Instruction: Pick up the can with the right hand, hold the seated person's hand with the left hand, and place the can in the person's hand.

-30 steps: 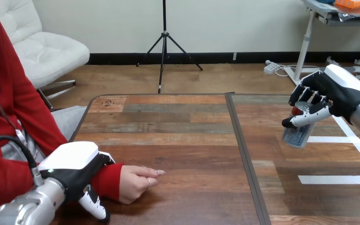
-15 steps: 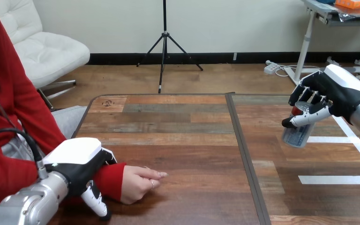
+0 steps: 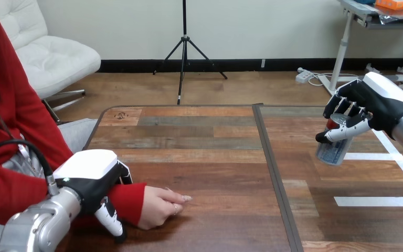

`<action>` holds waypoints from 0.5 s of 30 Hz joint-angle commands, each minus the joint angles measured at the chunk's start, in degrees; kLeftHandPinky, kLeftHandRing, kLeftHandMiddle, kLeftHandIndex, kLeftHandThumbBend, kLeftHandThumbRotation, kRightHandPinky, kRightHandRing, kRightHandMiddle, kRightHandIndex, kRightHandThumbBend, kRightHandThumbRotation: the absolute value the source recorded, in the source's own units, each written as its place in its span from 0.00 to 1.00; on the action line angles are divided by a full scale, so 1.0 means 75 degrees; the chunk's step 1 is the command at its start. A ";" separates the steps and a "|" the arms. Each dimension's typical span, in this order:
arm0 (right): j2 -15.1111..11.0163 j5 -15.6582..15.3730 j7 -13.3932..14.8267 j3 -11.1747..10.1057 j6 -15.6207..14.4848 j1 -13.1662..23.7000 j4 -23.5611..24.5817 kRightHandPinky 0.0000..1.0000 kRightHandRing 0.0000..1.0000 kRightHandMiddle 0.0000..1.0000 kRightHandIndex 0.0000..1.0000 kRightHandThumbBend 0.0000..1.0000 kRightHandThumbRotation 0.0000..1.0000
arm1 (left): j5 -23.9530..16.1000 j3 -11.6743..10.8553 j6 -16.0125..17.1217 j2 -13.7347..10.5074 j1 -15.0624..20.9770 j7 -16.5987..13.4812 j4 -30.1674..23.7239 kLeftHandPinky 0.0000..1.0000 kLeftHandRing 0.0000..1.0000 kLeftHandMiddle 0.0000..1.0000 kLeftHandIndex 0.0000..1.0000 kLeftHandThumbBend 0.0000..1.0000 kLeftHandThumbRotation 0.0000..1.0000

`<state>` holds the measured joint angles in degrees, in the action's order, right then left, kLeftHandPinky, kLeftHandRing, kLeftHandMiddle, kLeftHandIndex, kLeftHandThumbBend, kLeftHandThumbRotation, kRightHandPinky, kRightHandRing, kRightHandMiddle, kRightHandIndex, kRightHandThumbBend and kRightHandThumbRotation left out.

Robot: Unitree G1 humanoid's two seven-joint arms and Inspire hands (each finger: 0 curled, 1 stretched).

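The right hand (image 3: pixel 373 106) is clamped on a silver can (image 3: pixel 331 150), fingers and thumb curled round its top, holding it tilted over the right part of the wooden table (image 3: pixel 199 137). Well apart, the left hand (image 3: pixel 88 177) straddles the person's red-sleeved wrist (image 3: pixel 128 200), its thumb curled down the near side. The person's hand (image 3: pixel 160 206) rests loosely closed on the table.

the camera sat on the robot's head and looked forward and down across the wooden table (image 3: pixel 199 157). the table's near part lay close beneath it; the left hand (image 3: pixel 90 177) showed at lower left, the right hand (image 3: pixel 378 105) at the right edge.
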<state>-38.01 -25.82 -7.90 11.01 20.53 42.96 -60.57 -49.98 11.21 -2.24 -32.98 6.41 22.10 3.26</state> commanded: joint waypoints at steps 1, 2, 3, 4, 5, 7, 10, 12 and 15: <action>-0.0217 0.0112 0.0239 -0.0200 0.0068 0.0837 0.0245 0.35 0.40 0.45 0.48 0.71 0.00 | -0.0022 0.0253 -0.0153 0.0082 0.0352 -0.0148 0.0455 0.36 0.42 0.47 0.49 0.89 0.00; -0.0220 0.0106 0.0244 -0.0197 0.0072 0.0840 0.0242 0.35 0.40 0.45 0.48 0.71 0.00 | -0.0002 0.0260 -0.0167 0.0102 0.0366 -0.0172 0.0488 0.35 0.41 0.46 0.47 0.89 0.00; -0.0222 0.0103 0.0248 -0.0194 0.0075 0.0842 0.0240 0.35 0.40 0.45 0.48 0.71 0.00 | 0.0015 0.0269 -0.0179 0.0113 0.0377 -0.0190 0.0513 0.34 0.39 0.44 0.45 0.88 0.00; -0.0224 0.0114 0.0245 -0.0204 0.0081 0.0839 0.0244 0.35 0.40 0.45 0.48 0.71 0.00 | 0.0028 0.0284 -0.0193 0.0138 0.0398 -0.0221 0.0565 0.34 0.39 0.44 0.45 0.88 0.00; -0.0222 0.0123 0.0242 -0.0211 0.0084 0.0840 0.0244 0.35 0.39 0.45 0.48 0.71 0.00 | 0.0037 0.0298 -0.0201 0.0150 0.0418 -0.0241 0.0604 0.34 0.38 0.43 0.44 0.87 0.00; -0.0223 0.0138 0.0239 -0.0223 0.0090 0.0835 0.0253 0.35 0.39 0.45 0.48 0.71 0.00 | 0.0032 0.0344 -0.0207 0.0156 0.0455 -0.0277 0.0678 0.33 0.38 0.42 0.43 0.87 0.00; -0.0230 0.0141 0.0242 -0.0228 0.0098 0.0832 0.0263 0.35 0.39 0.45 0.48 0.71 0.00 | 0.0014 0.0428 -0.0211 0.0144 0.0505 -0.0328 0.0770 0.34 0.37 0.42 0.42 0.84 0.00; -0.0236 0.0136 0.0246 -0.0225 0.0103 0.0831 0.0267 0.35 0.39 0.45 0.48 0.71 0.00 | 0.0010 0.0468 -0.0221 0.0140 0.0524 -0.0358 0.0808 0.34 0.37 0.42 0.41 0.83 0.00; -0.0240 0.0146 0.0237 -0.0233 0.0092 0.0830 0.0277 0.35 0.39 0.45 0.48 0.71 0.00 | 0.0019 0.0519 -0.0233 0.0148 0.0551 -0.0415 0.0888 0.35 0.37 0.42 0.41 0.82 0.00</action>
<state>-38.01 -25.79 -7.89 11.00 20.53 42.96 -60.57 -49.49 13.07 -3.28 -32.61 8.75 20.11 6.54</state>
